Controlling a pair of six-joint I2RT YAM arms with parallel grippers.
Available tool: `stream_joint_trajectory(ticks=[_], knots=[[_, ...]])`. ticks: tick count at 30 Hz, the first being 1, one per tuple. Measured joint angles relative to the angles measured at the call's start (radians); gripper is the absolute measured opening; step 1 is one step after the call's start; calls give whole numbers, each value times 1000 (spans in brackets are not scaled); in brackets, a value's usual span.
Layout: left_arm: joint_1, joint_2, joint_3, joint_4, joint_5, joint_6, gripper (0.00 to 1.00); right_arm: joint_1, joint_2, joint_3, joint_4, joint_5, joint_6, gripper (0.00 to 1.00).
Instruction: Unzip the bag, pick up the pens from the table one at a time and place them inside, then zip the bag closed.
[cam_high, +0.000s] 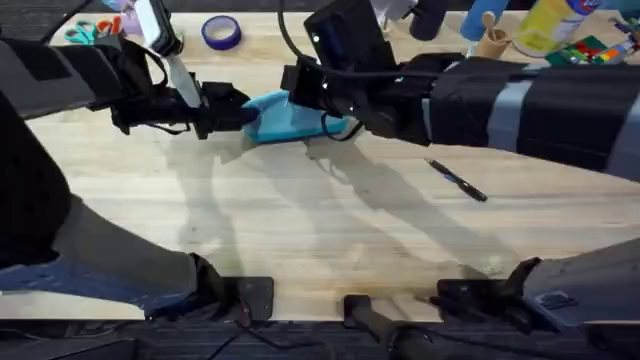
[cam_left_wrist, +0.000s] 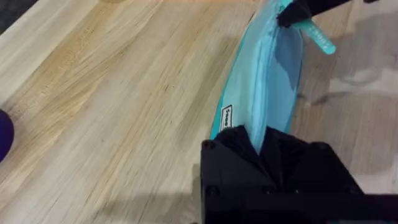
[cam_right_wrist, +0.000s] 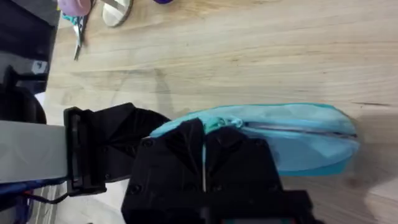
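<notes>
Pinching the turquoise bag (cam_high: 283, 119) by one end and the zip at upper centre of the table (cam_high: 320, 240), the left gripper (cam_high: 243, 116) clamped its L end while the right gripper (cam_high: 322, 104) was closed at the zip, w/ one pen (cam_high: 458, 180) lying well apart, right of centre.

Both arms reach forward, left pincer (cam_high: 243, 116) and right pincer (cam_high: 300, 85) clamped.
</notes>
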Motion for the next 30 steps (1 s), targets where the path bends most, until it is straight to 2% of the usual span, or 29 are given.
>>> stream_joint_trajectory(ticks=[9, 23, 30], knots=[[0, 0, 0, 0, 0, 0, 42, 5, 0, -1, 6, 7, 1, 32], [6, 0, 0, 0, -4, 0, 42, 65, 17, -1, 12, 22, 0, 31], [6, 0, 0, -1, -3, 0, 42, 83, 53, -1, 69, 8, 0, 31]])
